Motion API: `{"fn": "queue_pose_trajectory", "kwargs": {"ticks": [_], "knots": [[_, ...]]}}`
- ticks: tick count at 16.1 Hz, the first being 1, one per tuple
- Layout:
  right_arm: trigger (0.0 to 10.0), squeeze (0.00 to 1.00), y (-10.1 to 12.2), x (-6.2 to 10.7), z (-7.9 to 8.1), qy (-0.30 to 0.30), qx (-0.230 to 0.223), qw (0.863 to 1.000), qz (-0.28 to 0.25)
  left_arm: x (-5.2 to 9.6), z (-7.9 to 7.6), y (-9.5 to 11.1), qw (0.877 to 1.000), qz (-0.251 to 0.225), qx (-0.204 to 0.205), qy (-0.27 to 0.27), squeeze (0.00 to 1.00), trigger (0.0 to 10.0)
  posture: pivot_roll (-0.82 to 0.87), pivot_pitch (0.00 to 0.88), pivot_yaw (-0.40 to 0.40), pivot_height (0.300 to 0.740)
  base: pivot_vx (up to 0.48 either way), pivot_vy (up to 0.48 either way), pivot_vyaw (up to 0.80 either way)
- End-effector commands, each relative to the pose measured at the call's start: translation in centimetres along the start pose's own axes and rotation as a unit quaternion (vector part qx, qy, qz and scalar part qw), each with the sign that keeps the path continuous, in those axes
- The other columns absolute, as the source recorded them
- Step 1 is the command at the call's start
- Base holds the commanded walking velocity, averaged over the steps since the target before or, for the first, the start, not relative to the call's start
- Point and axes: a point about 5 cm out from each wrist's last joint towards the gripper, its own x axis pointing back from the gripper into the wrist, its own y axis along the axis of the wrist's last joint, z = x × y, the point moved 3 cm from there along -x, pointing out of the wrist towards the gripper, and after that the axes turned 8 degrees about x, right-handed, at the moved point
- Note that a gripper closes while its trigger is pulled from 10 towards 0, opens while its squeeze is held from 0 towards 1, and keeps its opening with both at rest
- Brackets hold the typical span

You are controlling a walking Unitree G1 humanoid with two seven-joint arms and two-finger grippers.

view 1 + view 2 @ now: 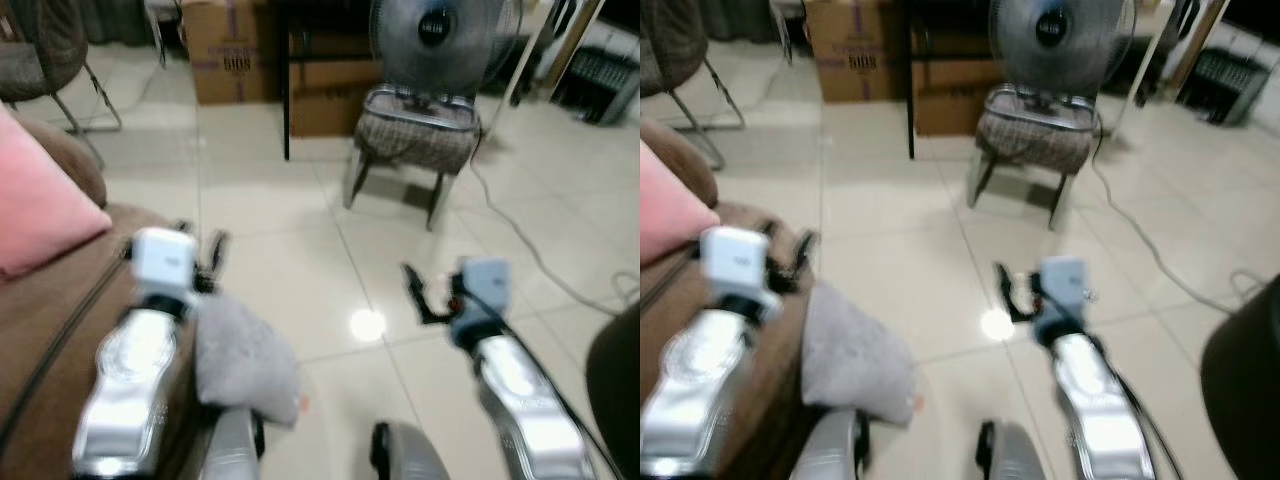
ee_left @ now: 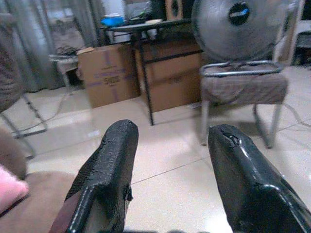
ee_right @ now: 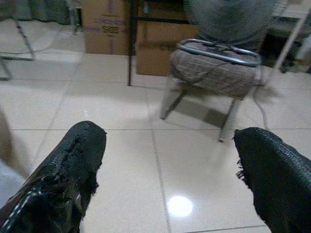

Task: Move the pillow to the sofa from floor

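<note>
Underneath everything spreads the pale tiled floor (image 1: 300, 260), shiny with a spot of reflected light between the two arms. Next in size, the brown sofa (image 1: 60, 330) lies beneath and to the left of the left gripper (image 1: 205, 262), with a pink cushion (image 1: 35, 210) resting on it further left. Ahead of both grippers, well apart from them, stands a metal-legged chair (image 1: 415, 135) with a padded seat, and a round fan (image 1: 435, 35) sits on it. Beyond that are cardboard boxes (image 1: 225, 50) beside a dark counter (image 2: 146, 29).

The grey pillow (image 1: 245, 360) lies just behind and to the right of the left gripper, at the sofa's edge and partly over the floor, between the two silver arms; whether it rests on the sofa cannot be told through the blur.

The left gripper's fingers (image 2: 109, 170) are spread wide with nothing between them. The right gripper (image 3: 170, 174) hovers above the bare tiles, its fingers (image 3: 73, 165) likewise held wide apart and empty.
</note>
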Motion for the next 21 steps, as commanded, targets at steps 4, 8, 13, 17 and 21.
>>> {"fn": "queue_pose_trajectory", "kwargs": {"ticks": [4, 8, 13, 17, 21], "knots": [[10.0, 0.0, 0.9, -0.2, 0.8, 0.022, 0.007, 1.0, -0.016, 0.3, 0.9, 0.2, 1.0, -0.001, -0.011, 0.013, 0.0, 10.0, 0.05, 0.0, -0.049, 0.62, 0.286, 0.0, 0.0], [10.0, 0.0, 0.8, 0.2, 1.1, 0.029, -0.001, 0.999, -0.013, 0.7, 1.1, -0.2, 1.0, 0.011, -0.005, 0.017, 0.0, 10.0, 0.05, 0.0, -0.051, 0.62, 0.137, 0.0, 0.4], [10.0, 0.0, 0.5, 0.6, 1.7, 0.062, 0.001, 0.998, 0.001, 0.8, 0.9, -1.8, 0.999, 0.044, -0.003, 0.015, 0.0, 10.0, 0.04, 0.0, -0.036, 0.62, 0.0, 0.0, 0.0], [10.0, 0.0, 0.6, 0.7, 1.3, 0.08, -0.006, 0.997, -0.001, -0.1, 0.3, -3.0, 0.998, 0.062, 0.007, 0.003, 0.0, 10.0, 0.04, 0.0, -0.052, 0.591, 0.0, 0.0, 0.0], [10.0, 0.0, 0.7, 1.7, 0.8, 0.104, 0.009, 0.994, 0.013, -1.2, -0.7, -4.8, 0.996, 0.089, 0.013, -0.013, 0.0, 10.0, 0.0, 0.0, -0.059, 0.551, 0.0, 0.0, 0.0]]}}
